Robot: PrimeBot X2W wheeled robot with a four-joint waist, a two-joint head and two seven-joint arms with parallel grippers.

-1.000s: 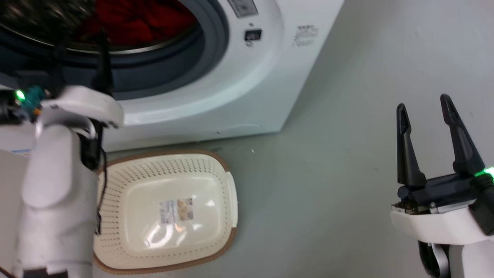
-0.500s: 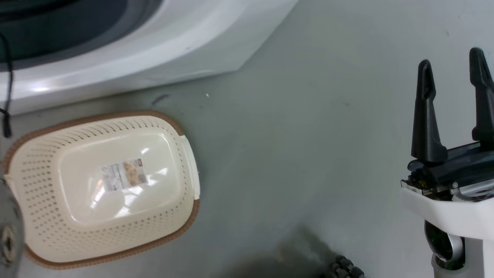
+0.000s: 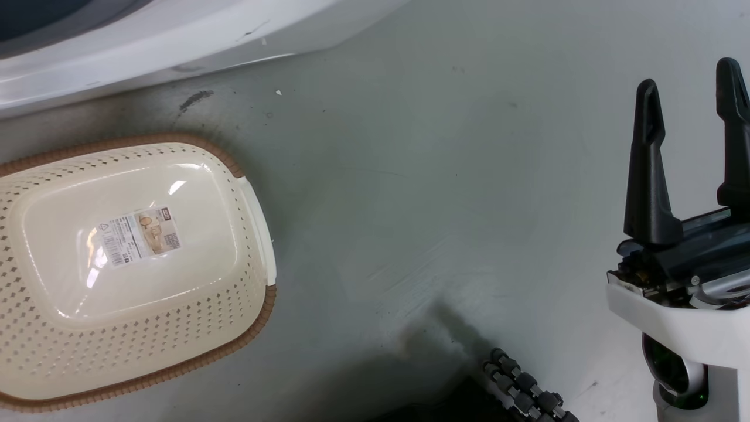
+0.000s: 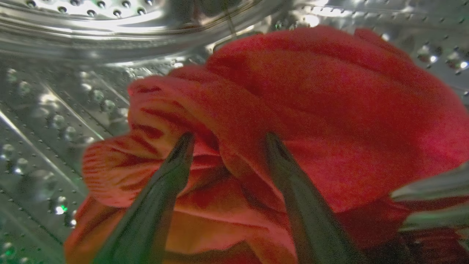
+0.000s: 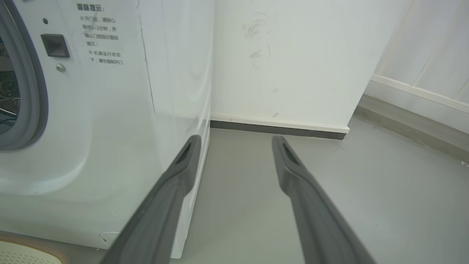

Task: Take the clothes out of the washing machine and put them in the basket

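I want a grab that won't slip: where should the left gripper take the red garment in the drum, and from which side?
Likely the raised fold of the clothes standing between the fingers of the open left gripper. Come straight in along the fingers: that ridge sticks out of the bunched pile, while the smooth bulge to its right gives little to pinch.

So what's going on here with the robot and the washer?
The left gripper is inside the drum of the washing machine, fingers open with a fold of the red clothes between them, not yet clamped. The right gripper hangs open and empty above the floor. The basket sits empty on the floor in front of the machine.
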